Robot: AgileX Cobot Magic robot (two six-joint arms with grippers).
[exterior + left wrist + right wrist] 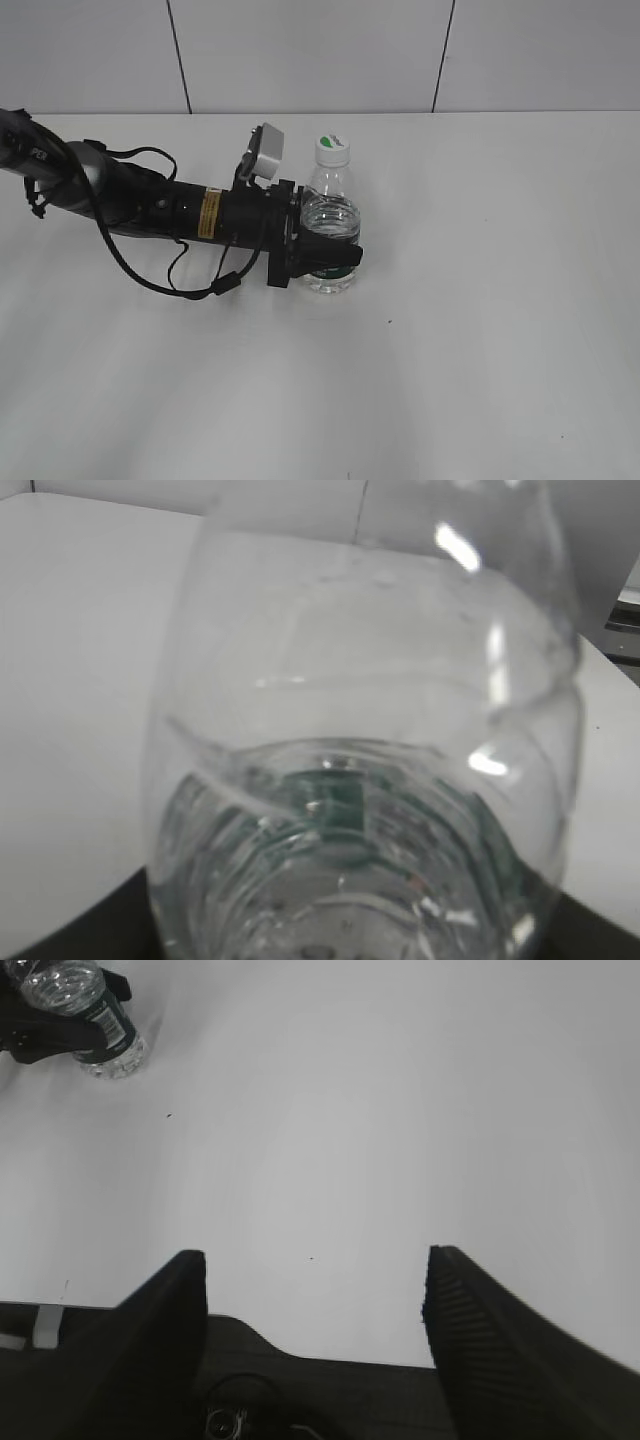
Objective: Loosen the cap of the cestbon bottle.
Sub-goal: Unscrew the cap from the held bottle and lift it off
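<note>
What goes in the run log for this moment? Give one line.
left gripper: shut on cestbon bottle | bottle: upright on table | cap: on, untouched | right gripper: open, away

Cestbon bottle (pixel 330 225) upright on table (pixel 480 350), cap (pixel 332 149) on top.

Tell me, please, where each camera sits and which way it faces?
Exterior view: raised in front, slanting down at the table; shows the left arm, its left tool clamped on the cestbon bottle.
Left wrist view: right against the bottle, which fills it.
Right wrist view: high over the table; shows the open right tool.
Shared: the bottle, far off in the right wrist view.
</note>
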